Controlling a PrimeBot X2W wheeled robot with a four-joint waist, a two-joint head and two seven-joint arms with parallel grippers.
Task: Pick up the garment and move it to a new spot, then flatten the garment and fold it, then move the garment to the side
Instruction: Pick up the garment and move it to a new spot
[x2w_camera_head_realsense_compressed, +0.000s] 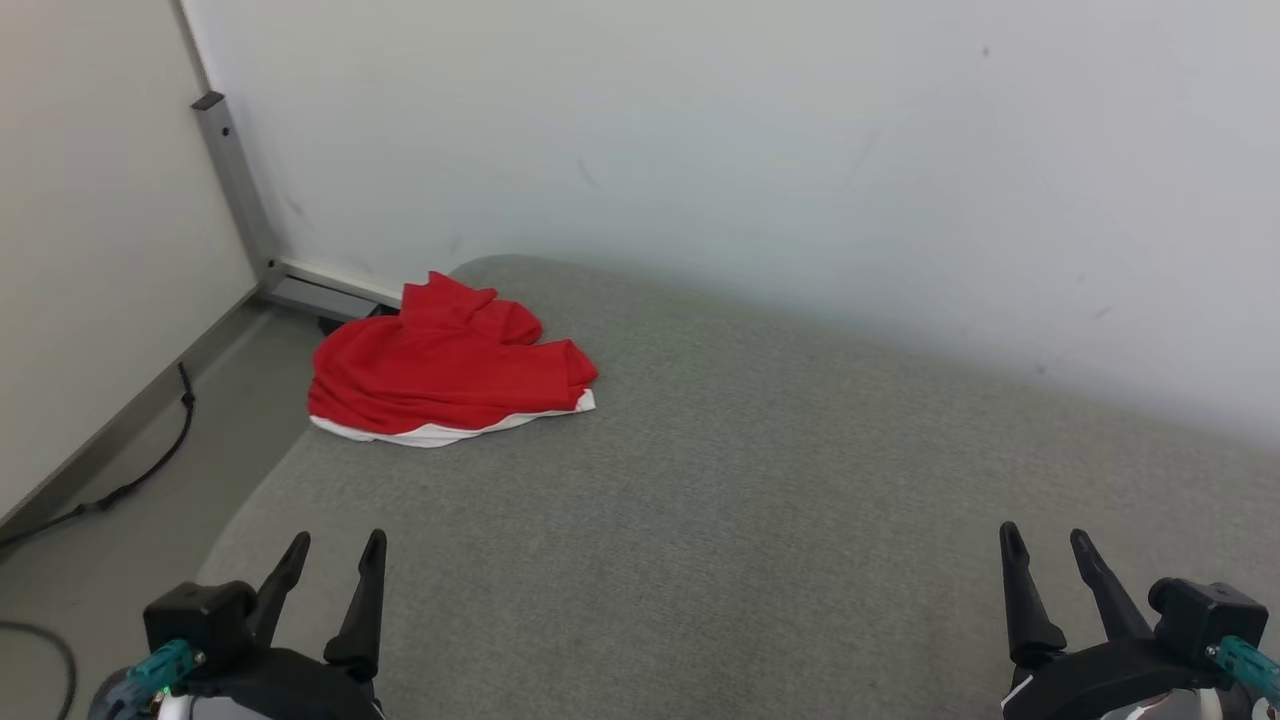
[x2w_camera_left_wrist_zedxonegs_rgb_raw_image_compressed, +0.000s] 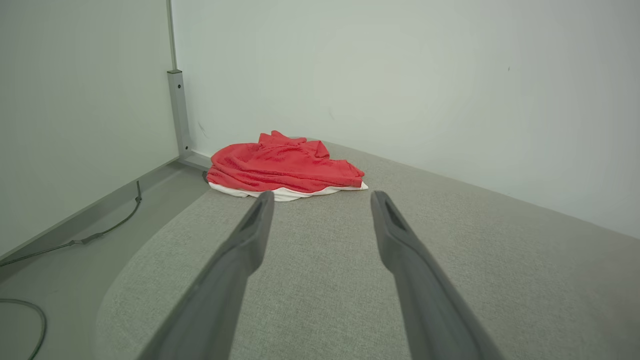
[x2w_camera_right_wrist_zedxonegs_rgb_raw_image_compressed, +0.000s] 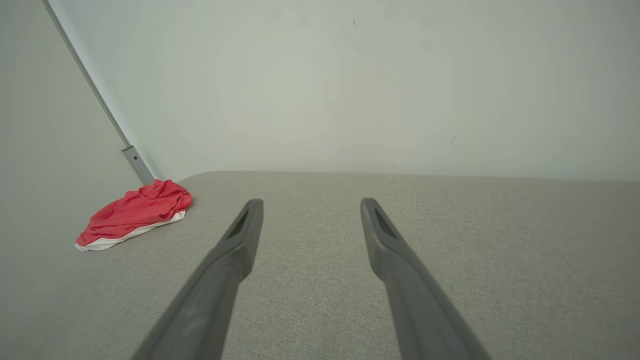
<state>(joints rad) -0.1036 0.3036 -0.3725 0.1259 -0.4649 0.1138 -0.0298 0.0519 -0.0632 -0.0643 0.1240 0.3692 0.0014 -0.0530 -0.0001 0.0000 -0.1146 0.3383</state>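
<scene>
A crumpled red garment (x2w_camera_head_realsense_compressed: 445, 365) with a white edge lies in a heap at the far left corner of the grey fabric surface (x2w_camera_head_realsense_compressed: 760, 470). In the left wrist view the garment (x2w_camera_left_wrist_zedxonegs_rgb_raw_image_compressed: 282, 166) sits just beyond my fingertips; in the right wrist view the garment (x2w_camera_right_wrist_zedxonegs_rgb_raw_image_compressed: 135, 214) is far off to the left. My left gripper (x2w_camera_head_realsense_compressed: 335, 548) stands open near the front left edge, well short of the garment, nothing between its fingers. My right gripper (x2w_camera_head_realsense_compressed: 1045, 540) stands open at the front right, also empty.
A pale wall (x2w_camera_head_realsense_compressed: 750, 150) runs along the back of the surface. A metal post (x2w_camera_head_realsense_compressed: 232, 175) stands in the corner behind the garment. On the left the floor (x2w_camera_head_realsense_compressed: 130, 530) lies below the surface's rounded edge, with a dark cable (x2w_camera_head_realsense_compressed: 130, 480) across it.
</scene>
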